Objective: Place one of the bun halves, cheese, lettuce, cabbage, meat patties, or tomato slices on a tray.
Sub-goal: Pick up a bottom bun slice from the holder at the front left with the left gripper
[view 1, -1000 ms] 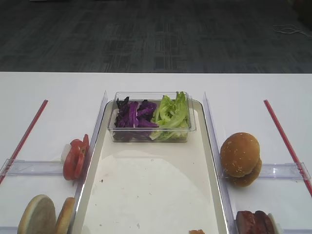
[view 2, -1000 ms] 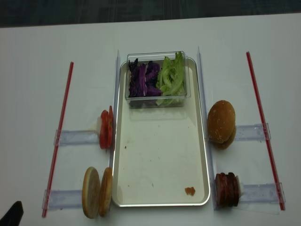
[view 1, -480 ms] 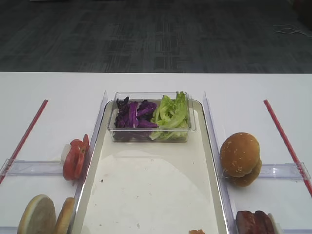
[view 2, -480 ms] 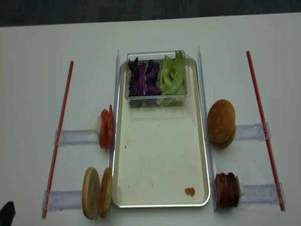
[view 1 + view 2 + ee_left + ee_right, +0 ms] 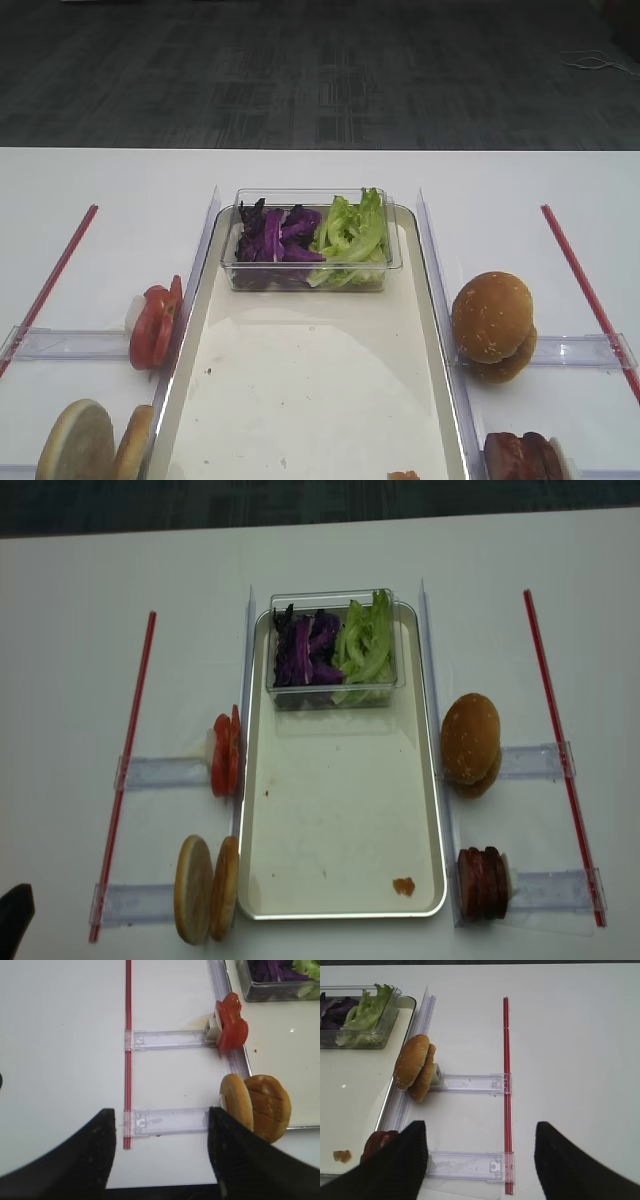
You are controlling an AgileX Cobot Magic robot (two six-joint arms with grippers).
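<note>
White tabletop [image 5: 80, 570] fills both high views. The wrist views show the left gripper [image 5: 160, 1147] and right gripper [image 5: 480, 1160], both spread wide and holding nothing. Nearest, the bun halves [image 5: 206, 888] stand on edge at the tray [image 5: 345, 913]'s 8 o'clock; tomato slices [image 5: 225, 755] at 9; lettuce [image 5: 365, 645] in a tub at 12.

Two bun halves [image 5: 205, 888] stand on edge just left of the cream tray [image 5: 340, 810], tomato slices [image 5: 224, 754] beyond them.
</note>
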